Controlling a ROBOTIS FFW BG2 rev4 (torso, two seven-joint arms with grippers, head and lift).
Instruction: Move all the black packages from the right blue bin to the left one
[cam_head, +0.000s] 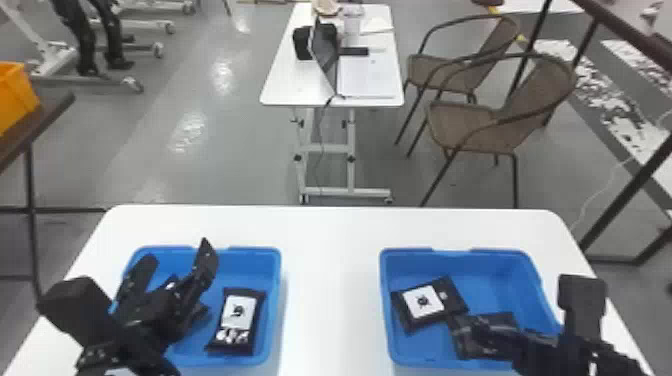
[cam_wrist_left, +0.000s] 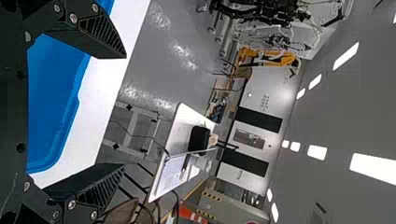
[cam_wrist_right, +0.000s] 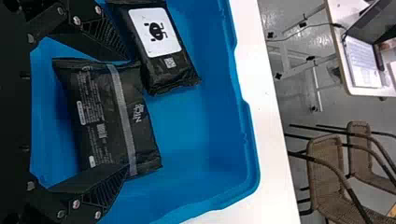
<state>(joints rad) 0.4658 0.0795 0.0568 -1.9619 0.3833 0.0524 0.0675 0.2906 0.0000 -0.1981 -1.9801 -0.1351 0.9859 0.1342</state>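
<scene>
In the head view my left gripper (cam_head: 175, 267) is open above the left blue bin (cam_head: 276, 300); the left wrist view shows this gripper (cam_wrist_left: 123, 111) with nothing between its fingers. A labelled black package (cam_head: 239, 312) lies in that bin, and dark package parts (cam_head: 200, 316) show partly hidden beneath the gripper. My right gripper (cam_head: 479, 334) is low over the right blue bin (cam_head: 387, 320). From the right wrist, this gripper (cam_wrist_right: 126, 114) stands open over a black package (cam_wrist_right: 109, 116) lying back side up. Another black package (cam_wrist_right: 156, 46), white label up, lies against it.
Both bins stand on a white table (cam_head: 330, 280), with a bare strip between them. Beyond it are a smaller white table (cam_head: 285, 85) with a laptop (cam_head: 325, 55), and wicker chairs (cam_head: 480, 125). An orange bin (cam_head: 17, 95) sits at the far left.
</scene>
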